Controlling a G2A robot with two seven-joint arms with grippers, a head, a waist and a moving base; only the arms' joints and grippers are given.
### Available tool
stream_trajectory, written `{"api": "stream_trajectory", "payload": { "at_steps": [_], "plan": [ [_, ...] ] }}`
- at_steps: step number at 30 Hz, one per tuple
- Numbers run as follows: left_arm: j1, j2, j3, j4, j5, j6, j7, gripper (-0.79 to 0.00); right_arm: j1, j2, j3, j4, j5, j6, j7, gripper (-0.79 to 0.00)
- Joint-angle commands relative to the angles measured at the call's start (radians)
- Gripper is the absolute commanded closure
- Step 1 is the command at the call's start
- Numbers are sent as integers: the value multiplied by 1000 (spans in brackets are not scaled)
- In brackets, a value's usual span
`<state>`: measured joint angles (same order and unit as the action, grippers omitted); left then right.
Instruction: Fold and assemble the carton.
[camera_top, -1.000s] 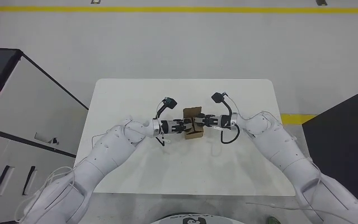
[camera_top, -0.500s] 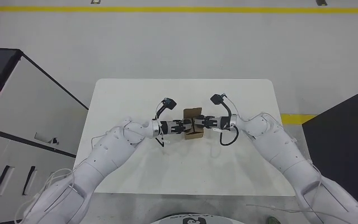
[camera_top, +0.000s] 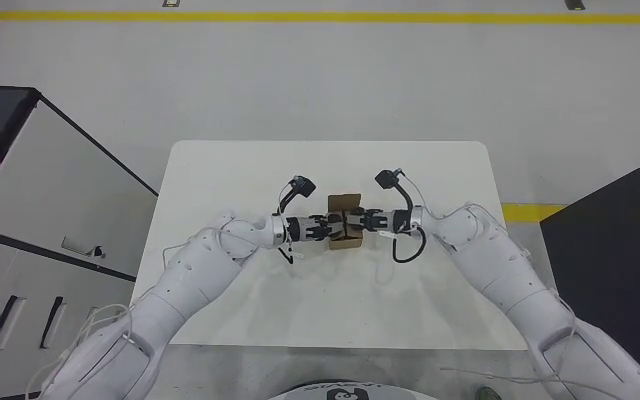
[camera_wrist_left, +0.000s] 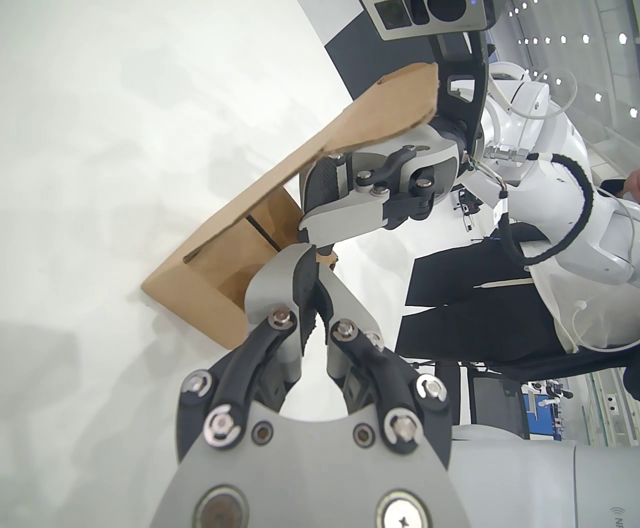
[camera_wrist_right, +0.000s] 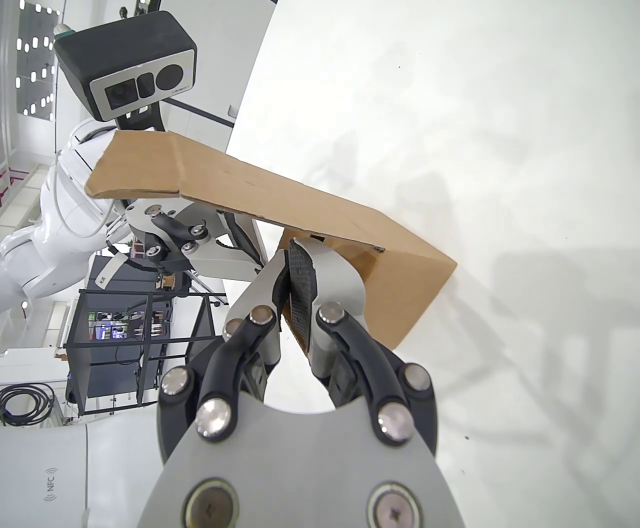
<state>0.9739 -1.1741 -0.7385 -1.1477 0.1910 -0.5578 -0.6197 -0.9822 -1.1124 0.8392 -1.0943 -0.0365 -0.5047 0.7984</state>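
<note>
White rounded-corner table top, grey floor with yellow tape line behind. Small brown cardboard carton sits mid-table between the 2 arms, resting on the surface. 1 long flap is raised and tilted over the body.

Change over the last 1 s: almost nothing. Right arm's wrist crept a touch toward the carton, left arm's barely drifted. Carton and flap have turned slightly, now squarer to the table. Reads as a hold/squeeze phase, not a fold stroke.

Right gripper: fingers pressed together, looks clamped on an edge of the carton's side wall. Left gripper: fingers drawn together at the carton's open end, tips right up against the right gripper. Can't confirm card between its pads.

Meaning for the task: body looks squared up, but the top isn't closed and the flap is up, so partway at best. My read: next stroke needs 1 gripper to let go and press that flap down while the other pins the wall. Risk: both tips crowd 1 spot, so a finger clash or a crushed wall.
</note>
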Motion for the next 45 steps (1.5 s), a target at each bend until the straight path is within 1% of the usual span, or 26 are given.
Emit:
{"api": "stream_trajectory", "payload": {
  "at_steps": [1,25,45],
  "plan": [
    [-1,-2,0,0,3,2,-2,0,-1,-1,0,-1,-2,2,1,0],
    [16,-4,-34,0,19,3,-18,0,-22,-3,24,-27,-17,20,-2,0],
    [13,-10,-54,13,20,-14,-27,0,-30,-8,37,-37,-21,28,1,0]
  ]
}}
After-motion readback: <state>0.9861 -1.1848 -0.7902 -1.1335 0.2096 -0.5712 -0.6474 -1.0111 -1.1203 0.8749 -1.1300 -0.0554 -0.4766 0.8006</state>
